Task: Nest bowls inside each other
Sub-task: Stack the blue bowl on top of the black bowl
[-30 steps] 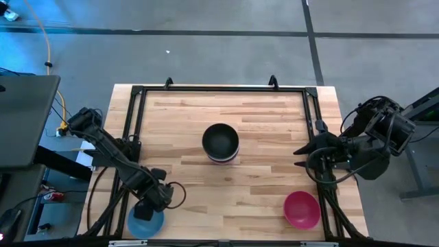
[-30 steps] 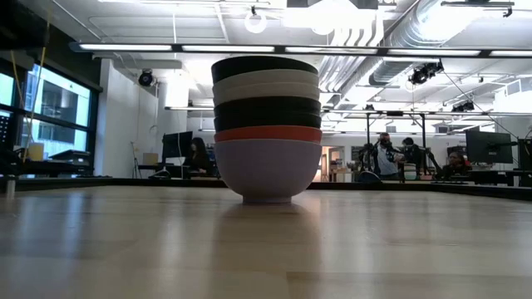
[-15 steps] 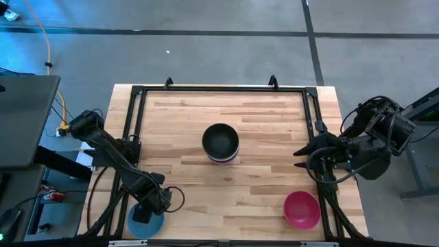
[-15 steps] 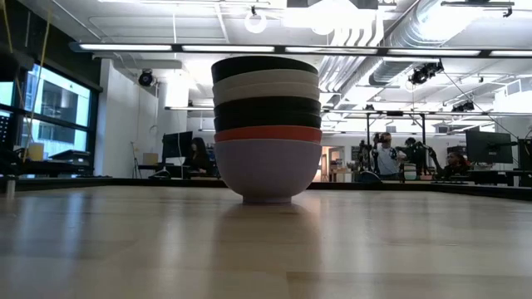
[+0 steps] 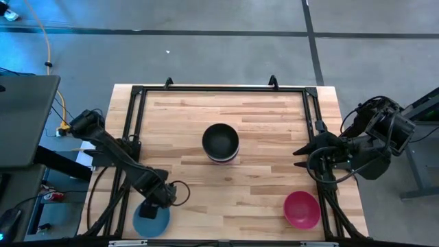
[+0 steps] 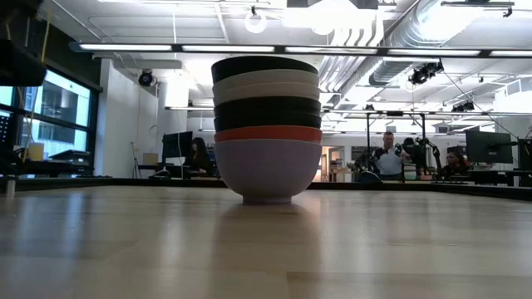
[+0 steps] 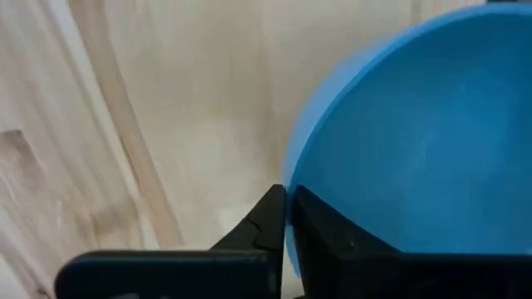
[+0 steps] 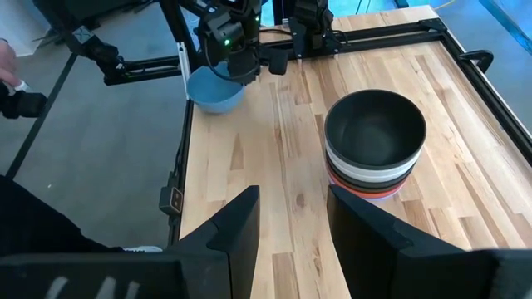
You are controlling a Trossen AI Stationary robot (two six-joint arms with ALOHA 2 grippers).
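Observation:
A stack of nested bowls [image 5: 220, 143] stands mid-table on its lavender bottom bowl [image 6: 267, 170], with a black bowl [image 8: 375, 130] on top. The light blue bowl [image 5: 149, 221] is at the near left corner, and my left gripper [image 5: 159, 199] is shut on its rim. A magenta bowl [image 5: 302, 209] rests on its base near the right front corner. My right gripper [image 5: 299, 156] waits open at the table's right edge, touching nothing. My left gripper pinches the light blue bowl's rim [image 7: 287, 193] on the bowl's far side. One finger [image 7: 264, 223] is outside the wall and the other finger [image 7: 322, 226] is inside. The fingers slant down from the far left. Whether the bowl is off the table I cannot tell.
A black metal frame [image 5: 219, 89] runs along the far and side edges of the table. Bare wood lies between the stack and the two single bowls. People show in the room beyond the table in the low view.
My left gripper has taken hold of the light blue bowl's rim. The bowl has shifted slightly toward the table's right. The stack and the magenta bowl have stayed put.

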